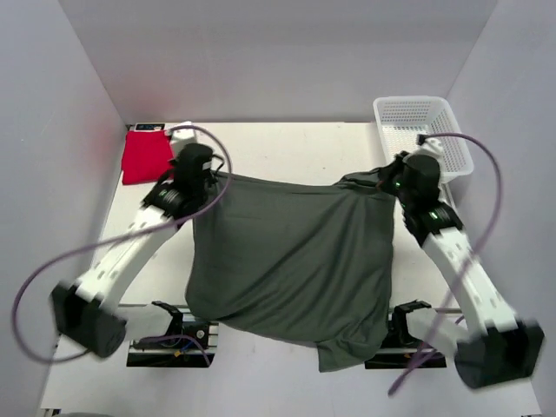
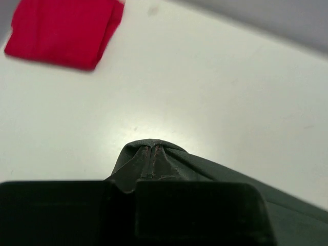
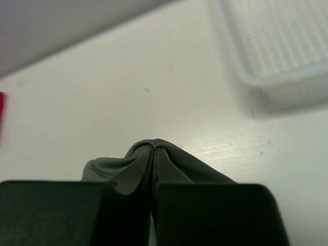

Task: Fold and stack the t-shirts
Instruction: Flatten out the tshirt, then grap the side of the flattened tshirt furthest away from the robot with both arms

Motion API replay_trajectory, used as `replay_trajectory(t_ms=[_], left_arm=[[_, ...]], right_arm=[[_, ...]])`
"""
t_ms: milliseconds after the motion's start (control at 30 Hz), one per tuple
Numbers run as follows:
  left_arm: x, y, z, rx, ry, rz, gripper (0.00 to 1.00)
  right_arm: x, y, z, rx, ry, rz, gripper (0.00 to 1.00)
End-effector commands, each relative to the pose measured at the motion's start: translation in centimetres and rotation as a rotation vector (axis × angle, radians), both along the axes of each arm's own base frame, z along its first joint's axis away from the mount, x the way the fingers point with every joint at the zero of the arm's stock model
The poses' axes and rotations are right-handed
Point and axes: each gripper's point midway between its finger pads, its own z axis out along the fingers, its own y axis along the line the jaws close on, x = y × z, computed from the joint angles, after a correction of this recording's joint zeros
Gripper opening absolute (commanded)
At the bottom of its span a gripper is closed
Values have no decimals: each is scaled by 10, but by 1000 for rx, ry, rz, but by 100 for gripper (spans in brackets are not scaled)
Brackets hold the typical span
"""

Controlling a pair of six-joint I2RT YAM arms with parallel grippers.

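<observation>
Dark grey-green cloth t-shirt (image 1: 295, 261) is stretched between the left hand (image 1: 208, 180) and the right hand (image 1: 388, 181), each clenched on an upper corner. Beyond lies the white bench (image 1: 287, 148), with the folded bright red t-shirt (image 1: 145, 155) far left and a white mesh basket (image 1: 408, 102) far right. Pale grey walls (image 1: 261, 52) enclose it.

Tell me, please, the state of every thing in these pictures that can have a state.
grey-green t-shirt: unfolded, spread out, pinched at its far edge by both grippers.
red t-shirt: folded, lying flat at the far left.
white mesh basket: upright, at the far right.
left gripper: fingers shut on the grey-green t-shirt.
right gripper: fingers shut on the grey-green t-shirt.
</observation>
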Motion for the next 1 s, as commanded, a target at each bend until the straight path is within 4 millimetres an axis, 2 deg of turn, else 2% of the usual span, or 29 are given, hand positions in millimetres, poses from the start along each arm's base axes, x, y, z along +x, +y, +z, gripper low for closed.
replay_trajectory(t_ms=[0,33,67,100,133,167,200,233,267,300,333,367,400,433,467,500,533,600,633,767,800,833,867,933,967], left_arm=[[34,21,-18,13,8,141,0],[47,17,-33,10,44,126,0],[68,15,-69,40,124,134,0],[84,21,-79,33,156,135,0],[102,21,-120,53,245,136,0],[114,23,-134,56,270,133,0],[131,19,-135,41,273,107,0],[143,26,-144,40,289,111,0],[153,25,-154,40,303,98,0],[171,20,-168,38,316,66,0],[180,24,-173,33,315,62,0],[195,18,-166,23,280,42,0],[201,22,-171,20,289,30,0],[209,27,-185,16,303,37,0],[221,28,-179,0,281,30,0],[226,25,-181,5,282,17,0],[231,31,-185,6,286,15,0],[245,29,-190,-12,277,-24,0],[252,32,-188,-17,263,-33,0],[257,31,-188,-31,265,-64,0],[255,30,-192,-35,275,-73,0],[249,31,-188,-27,272,-78,0],[248,31,-183,-20,255,-83,0],[235,33,-187,-19,272,-83,0],[231,38,-176,-21,257,-74,0]], right_arm=[[48,-9,-14,24,-14,-119,0],[59,-10,-15,19,-18,-133,0],[72,-7,-37,0,39,-128,0],[91,-2,-47,-7,66,-124,0],[104,-1,-71,-26,125,-119,0],[111,0,-79,-29,145,-117,0],[131,5,-80,-26,154,-107,0],[143,4,-106,-47,211,-102,0],[150,7,-110,-45,219,-85,0],[169,11,-106,-40,211,-80,0],[178,14,-126,-56,249,-56,0],[184,18,-130,-53,256,-38,0],[203,21,-135,-62,254,-29,0],[210,26,-136,-62,249,-2,0],[219,28,-129,-64,230,7,0],[229,30,-142,-72,249,16,0],[235,34,-134,-67,230,27,0],[241,34,-147,-82,247,33,0],[245,36,-142,-84,230,41,0],[246,34,-146,-100,241,40,0],[243,34,-141,-99,235,40,0],[241,34,-140,-100,238,41,0],[237,33,-130,-99,223,42,0],[229,32,-133,-104,233,45,0],[219,32,-127,-100,230,55,0]])
